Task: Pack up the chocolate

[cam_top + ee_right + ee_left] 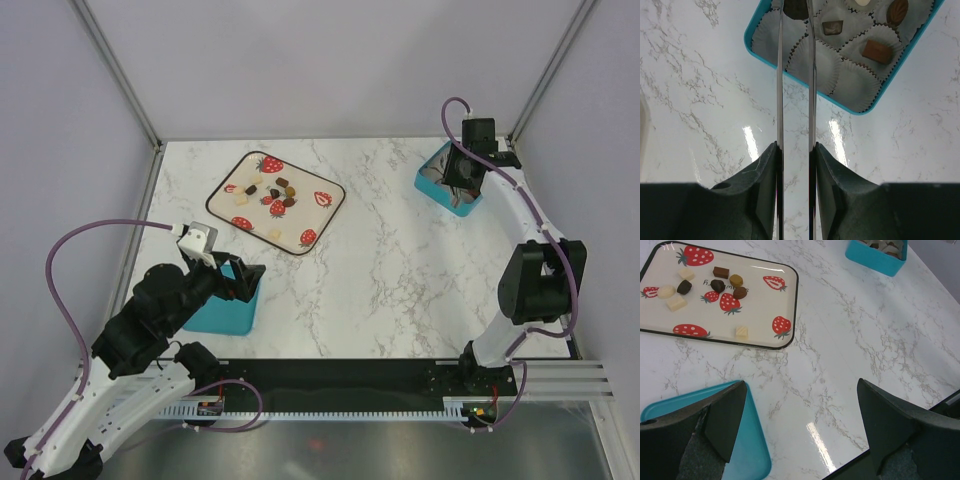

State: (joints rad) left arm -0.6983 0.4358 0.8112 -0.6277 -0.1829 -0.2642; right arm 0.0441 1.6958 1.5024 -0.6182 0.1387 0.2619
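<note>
marble table (400, 260): chocolate (717, 285) mostly loose on tray (757, 307), some in box (866, 107); likely light, easily marred, so pinch gently across sides; left gripper (801, 390) spread, empty; right gripper (462, 172) near-closed over box, can't tell if pinching.

The tray (300, 215) lies on the table (400, 280) at the rear, left of centre, turned at an angle to the table edges. The chocolate pieces (272, 192) lie loose on the tray, most of them clustered near its middle. The cupped box (430, 185) stands at the rear right corner, well apart from the tray, with more pieces seated in its paper cups (812, 62). The near container (225, 315) sits at the front left. The left gripper (801, 390) hangs over its right edge; the right gripper (462, 170) hangs over the cupped box.
</note>
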